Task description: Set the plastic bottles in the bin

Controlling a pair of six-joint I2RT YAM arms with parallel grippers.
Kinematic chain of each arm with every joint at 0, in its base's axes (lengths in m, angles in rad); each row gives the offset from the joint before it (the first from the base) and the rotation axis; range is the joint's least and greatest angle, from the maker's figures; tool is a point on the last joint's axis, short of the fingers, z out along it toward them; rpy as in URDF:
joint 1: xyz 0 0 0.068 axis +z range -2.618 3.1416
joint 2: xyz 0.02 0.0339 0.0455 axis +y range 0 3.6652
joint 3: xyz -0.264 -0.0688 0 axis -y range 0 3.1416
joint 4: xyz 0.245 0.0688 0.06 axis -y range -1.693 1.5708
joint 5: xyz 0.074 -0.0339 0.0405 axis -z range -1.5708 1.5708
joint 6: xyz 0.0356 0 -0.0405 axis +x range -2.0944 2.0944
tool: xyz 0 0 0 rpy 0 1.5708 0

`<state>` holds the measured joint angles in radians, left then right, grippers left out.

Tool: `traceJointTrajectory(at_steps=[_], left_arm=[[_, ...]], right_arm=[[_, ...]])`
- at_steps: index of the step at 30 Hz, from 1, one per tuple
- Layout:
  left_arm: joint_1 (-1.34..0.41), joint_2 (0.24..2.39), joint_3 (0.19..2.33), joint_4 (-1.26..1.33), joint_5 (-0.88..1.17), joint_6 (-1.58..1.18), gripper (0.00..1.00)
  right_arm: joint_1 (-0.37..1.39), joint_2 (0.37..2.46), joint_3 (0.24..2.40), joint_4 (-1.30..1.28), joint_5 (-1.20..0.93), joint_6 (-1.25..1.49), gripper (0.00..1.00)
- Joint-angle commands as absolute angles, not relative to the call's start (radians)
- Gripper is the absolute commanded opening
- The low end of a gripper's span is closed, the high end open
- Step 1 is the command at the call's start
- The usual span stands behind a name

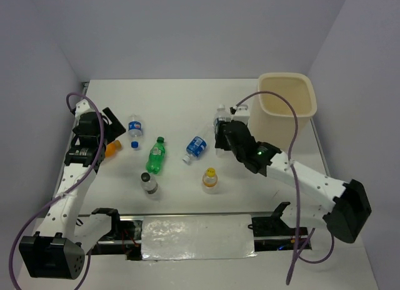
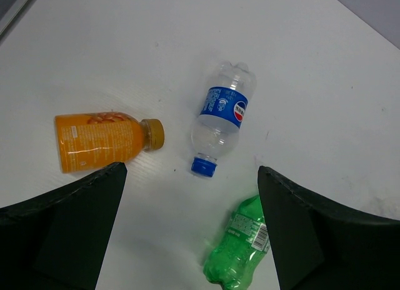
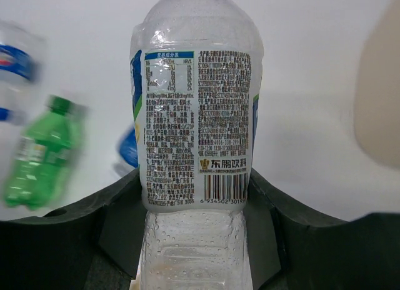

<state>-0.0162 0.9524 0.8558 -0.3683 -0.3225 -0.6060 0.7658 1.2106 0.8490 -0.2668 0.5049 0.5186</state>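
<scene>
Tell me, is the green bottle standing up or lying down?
Lying down: the green bottle lies flat on the table, its whole side showing from above.

Glossy clear plastic bottle [image 3: 197, 127], paper-labelled

Bin [image 1: 275, 120] far right; one bottle [image 1: 220, 119] near its left; other bottles [image 1: 157, 155] scattered centre and left.

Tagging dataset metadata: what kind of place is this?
Likely a lab robot cell: white table walled by blank panels, two arms mounted at its near edge, plastic bottles and a bin as props.
</scene>
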Motion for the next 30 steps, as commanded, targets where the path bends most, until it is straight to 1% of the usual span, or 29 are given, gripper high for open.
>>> traceJointTrajectory(at_steps=[1,3,5,7,9,11,12,13,14,15,16,18,19,21,25,26,27,30], left_arm=[[-0.011,0.934,0.856,-0.324,-0.310,-0.603,0.99],[-0.011,0.933,0.859,-0.328,-0.310,-0.601,0.99],[-0.009,0.930,0.861,-0.333,-0.313,-0.600,0.99],[-0.009,0.925,0.859,-0.333,-0.311,-0.597,0.99],[-0.009,0.919,0.857,-0.330,-0.301,-0.589,0.99],[-0.009,0.914,0.854,-0.325,-0.293,-0.586,0.99],[-0.009,0.910,0.853,-0.324,-0.290,-0.584,0.99],[-0.009,0.911,0.853,-0.322,-0.288,-0.584,0.99],[-0.009,0.910,0.854,-0.324,-0.290,-0.583,0.99],[-0.009,0.911,0.854,-0.324,-0.287,-0.583,0.99],[-0.009,0.911,0.854,-0.322,-0.285,-0.581,0.99],[-0.009,0.911,0.853,-0.321,-0.285,-0.581,0.99],[-0.009,0.910,0.850,-0.318,-0.287,-0.583,0.99],[-0.009,0.916,0.848,-0.310,-0.281,-0.583,0.99],[-0.009,0.928,0.856,-0.310,-0.255,-0.575,0.99],[-0.009,0.933,0.857,-0.310,-0.261,-0.577,0.99],[-0.009,0.934,0.857,-0.311,-0.264,-0.578,0.99],[-0.009,0.939,0.857,-0.305,-0.258,-0.575,0.99]], right_arm=[[0.775,1.103,1.003,-0.178,0.477,0.324,0.46],[0.773,1.052,1.046,-0.152,0.498,0.247,0.49],[0.761,1.028,1.107,-0.140,0.544,0.177,0.55],[0.707,1.028,1.173,-0.153,0.612,0.161,0.55],[0.560,1.038,1.241,-0.219,0.572,0.173,0.55],[0.441,1.051,1.268,-0.236,0.473,0.176,0.56],[0.349,1.069,1.282,-0.242,0.471,0.179,0.57],[0.310,1.078,1.287,-0.245,0.468,0.163,0.58],[0.281,1.089,1.289,-0.245,0.465,0.149,0.66],[0.238,1.109,1.286,-0.247,0.469,0.144,0.70],[0.215,1.121,1.285,-0.262,0.474,0.147,0.76],[0.140,1.166,1.290,-0.278,0.430,0.149,0.80],[0.114,1.181,1.293,-0.291,0.401,0.158,0.83],[0.056,1.233,1.302,-0.295,0.307,0.155,0.86],[0.048,1.273,1.330,-0.299,0.278,0.124,0.94],[0.046,1.270,1.333,-0.295,0.255,0.112,0.98],[0.046,1.269,1.335,-0.296,0.205,0.094,1.00],[0.049,1.244,1.335,-0.305,0.096,0.069,1.00]])
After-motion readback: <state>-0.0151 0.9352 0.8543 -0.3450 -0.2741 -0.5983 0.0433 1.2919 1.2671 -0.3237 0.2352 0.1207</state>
